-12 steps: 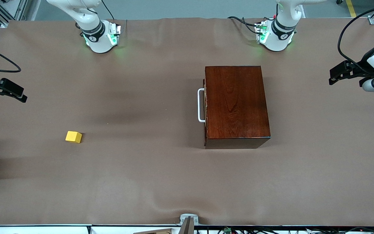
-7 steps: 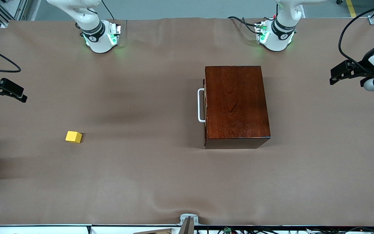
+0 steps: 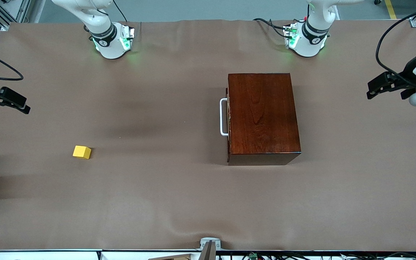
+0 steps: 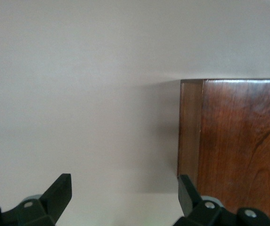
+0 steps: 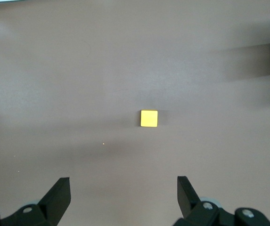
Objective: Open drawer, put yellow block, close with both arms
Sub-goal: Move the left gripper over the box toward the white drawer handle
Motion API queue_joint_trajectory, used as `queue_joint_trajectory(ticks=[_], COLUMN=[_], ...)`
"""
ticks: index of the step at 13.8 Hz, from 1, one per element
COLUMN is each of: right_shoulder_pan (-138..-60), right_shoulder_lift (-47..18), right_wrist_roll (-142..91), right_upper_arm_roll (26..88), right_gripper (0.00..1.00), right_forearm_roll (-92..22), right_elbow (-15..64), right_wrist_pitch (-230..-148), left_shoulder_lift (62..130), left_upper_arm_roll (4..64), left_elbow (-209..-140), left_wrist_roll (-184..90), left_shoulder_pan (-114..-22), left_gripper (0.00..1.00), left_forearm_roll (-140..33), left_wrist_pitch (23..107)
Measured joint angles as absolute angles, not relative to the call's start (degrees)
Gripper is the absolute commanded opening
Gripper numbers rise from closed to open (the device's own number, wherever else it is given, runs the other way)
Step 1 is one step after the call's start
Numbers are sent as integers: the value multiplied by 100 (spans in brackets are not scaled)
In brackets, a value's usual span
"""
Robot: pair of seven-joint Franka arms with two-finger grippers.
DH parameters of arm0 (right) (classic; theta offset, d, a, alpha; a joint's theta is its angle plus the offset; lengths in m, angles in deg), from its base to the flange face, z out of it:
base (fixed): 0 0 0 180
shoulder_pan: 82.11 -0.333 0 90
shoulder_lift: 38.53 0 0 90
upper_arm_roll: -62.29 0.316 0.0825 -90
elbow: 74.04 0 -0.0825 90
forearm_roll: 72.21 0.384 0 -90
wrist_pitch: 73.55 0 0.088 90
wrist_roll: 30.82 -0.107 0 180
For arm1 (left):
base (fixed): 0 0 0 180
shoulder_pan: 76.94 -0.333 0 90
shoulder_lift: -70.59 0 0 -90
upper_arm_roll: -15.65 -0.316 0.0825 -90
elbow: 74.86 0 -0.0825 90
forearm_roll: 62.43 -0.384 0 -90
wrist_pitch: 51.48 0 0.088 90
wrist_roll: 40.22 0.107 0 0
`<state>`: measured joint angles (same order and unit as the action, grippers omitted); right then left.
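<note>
Your fingers stand wide apart on both arms and hold nothing. In the front view the left gripper [image 3: 373, 88] hangs over the worktop [image 3: 164, 202] at the left arm's end, well apart from the wooden box [image 3: 262, 115], and the right gripper [image 3: 22, 106] hangs over the right arm's end of the worktop, well apart from the yellow block [image 3: 82, 152]. You can see the drawer [image 3: 228, 115] is shut: its dark front sits flush with the box and its white handle [image 3: 223, 117] faces the right arm's end of the worktop. The block lies alone on the bare cloth, nearer to the front camera than the handle and far from the box. In the left wrist view your spread fingers [image 4: 59, 193] frame bare cloth and a corner of the box [image 4: 238, 141], which they do not touch; the handle does not show there. In the right wrist view the open fingers [image 5: 59, 195] sit above the cloth with the block [image 5: 149, 118] lying between their lines but well clear of them. By my reading you have completed none of the task: the drawer must be pulled open, the block picked up and laid in the tray, and the drawer pushed shut with both arms.
</note>
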<state>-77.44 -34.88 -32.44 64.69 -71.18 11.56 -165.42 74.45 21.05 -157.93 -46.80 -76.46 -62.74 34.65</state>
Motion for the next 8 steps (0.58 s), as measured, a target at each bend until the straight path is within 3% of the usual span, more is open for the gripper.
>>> queue_joint_trajectory(ticks=[8], right_shoulder_pan=[-7745], right_shoulder_lift=[-3488], right_wrist_roll=[-3244], right_upper_arm_roll=[6470], right_gripper=[100], right_forearm_roll=[-7117], right_elbow=[1156], right_wrist_pitch=[-16541], left_shoulder_lift=[8309], left_upper_arm_roll=[2214], left_elbow=[-15090], left_wrist_roll=[-6474], left_shoulder_pan=[-7228], left_gripper=[100], left_forearm_roll=[-6048], left_wrist_pitch=[3802])
